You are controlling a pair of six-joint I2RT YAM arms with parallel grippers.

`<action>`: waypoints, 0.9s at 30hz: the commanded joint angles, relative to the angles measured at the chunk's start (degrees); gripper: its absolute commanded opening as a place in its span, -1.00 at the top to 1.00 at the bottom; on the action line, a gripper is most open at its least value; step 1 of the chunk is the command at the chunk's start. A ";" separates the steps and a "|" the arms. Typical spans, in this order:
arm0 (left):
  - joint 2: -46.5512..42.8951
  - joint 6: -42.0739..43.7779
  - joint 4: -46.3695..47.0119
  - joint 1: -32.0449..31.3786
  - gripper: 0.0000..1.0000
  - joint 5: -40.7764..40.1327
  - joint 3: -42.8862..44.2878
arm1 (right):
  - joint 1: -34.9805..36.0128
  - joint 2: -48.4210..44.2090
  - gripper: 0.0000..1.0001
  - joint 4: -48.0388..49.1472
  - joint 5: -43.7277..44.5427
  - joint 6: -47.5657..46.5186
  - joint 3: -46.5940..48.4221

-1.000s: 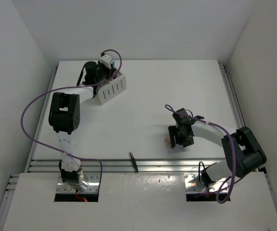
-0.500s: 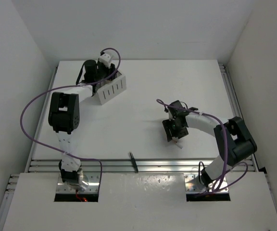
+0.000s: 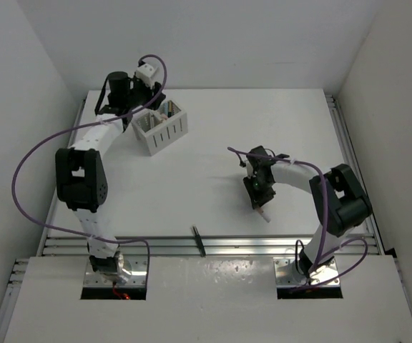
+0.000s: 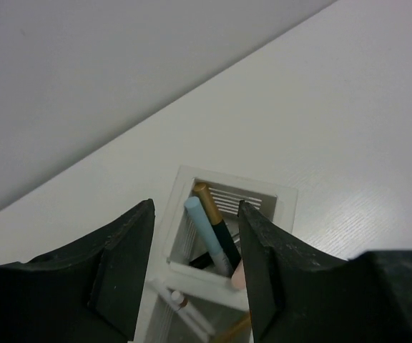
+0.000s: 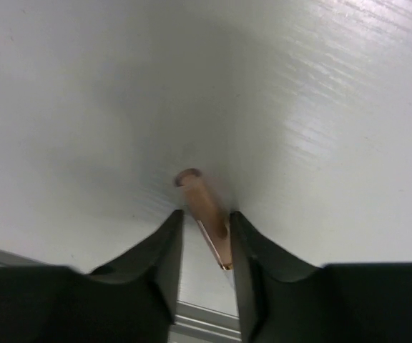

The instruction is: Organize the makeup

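- Left gripper [image 4: 195, 206] hangs over the white slotted box [image 4: 286, 197] at the far left of the table [image 3: 263, 128]; jaws spread, nothing between them
- Box contents from the left wrist view: far compartment holds a pale blue stick [image 4: 204, 232] and a gold-capped black stick [image 4: 216, 220] leaning together, with a pink end [image 4: 239, 275] beside them; near compartment holds at least one white stick [image 4: 184, 311]
- I cannot give an exact count for the box, as the fingers hide part of it
- Right gripper [image 5: 206, 214] is low over the table right of centre, straddling a copper-pink stick [image 5: 200, 196] that lies on the surface
- Jaws there are narrowed to either side of the stick; I cannot tell whether the pads press on it or stand just off it
- From above, the end of that stick pokes out of the gripper toward the near edge
- One black stick [image 3: 199, 241] lies alone across the metal rail [image 3: 156, 244] at the near edge, well apart from both grippers
- Progress, my judgement: most of the makeup is in the box, and two sticks are outside it
- Left to do: carry the copper-pink stick across to the box, then fetch the black one
- Watch item: the black stick sits on the rail, an awkward spot for a flat pinch
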 commanded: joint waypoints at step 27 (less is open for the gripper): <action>-28.02 21.37 -28.94 14.75 -0.10 2.17 -24.76 | 8.88 27.78 1.00 73.05 -1.85 2.15 52.97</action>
